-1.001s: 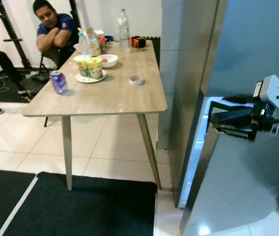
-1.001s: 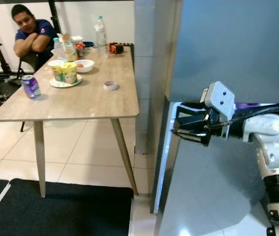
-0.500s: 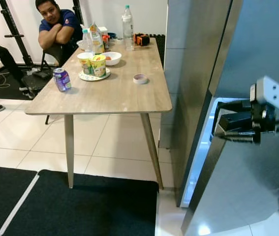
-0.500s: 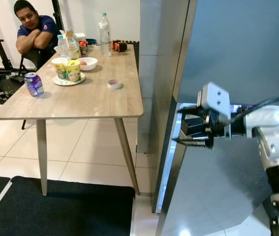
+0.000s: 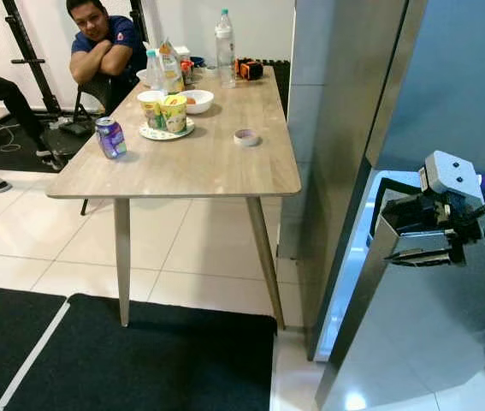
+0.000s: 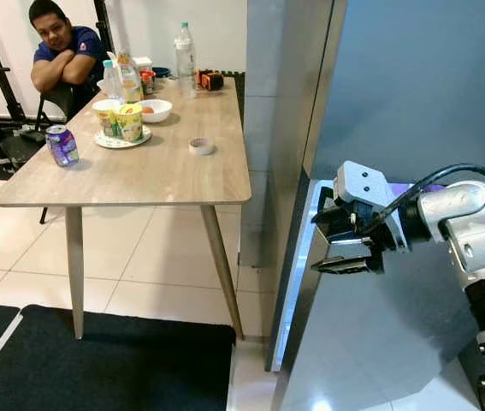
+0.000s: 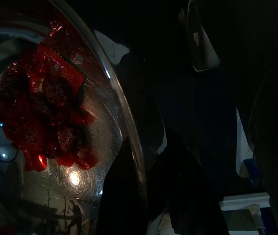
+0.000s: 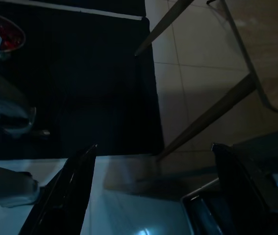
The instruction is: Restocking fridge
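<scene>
Inside metal bowl (image 7: 104, 117), red wrapped sweets (image 7: 40, 107).

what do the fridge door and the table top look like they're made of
Fridge door: looks like brushed metal, grey with a soft sheen and a ceiling light glinting near its foot, though it may be a coated panel. Table top: light wood grain, matte, possibly laminate.

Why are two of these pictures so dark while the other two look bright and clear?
The eye views are evenly lit and sharp, with floor glare below the fridge door. The left wrist view sits in shade: a lamp glints off a metal bowl holding red wrappers. The right wrist view is dim, looking down at the black mat.
</scene>
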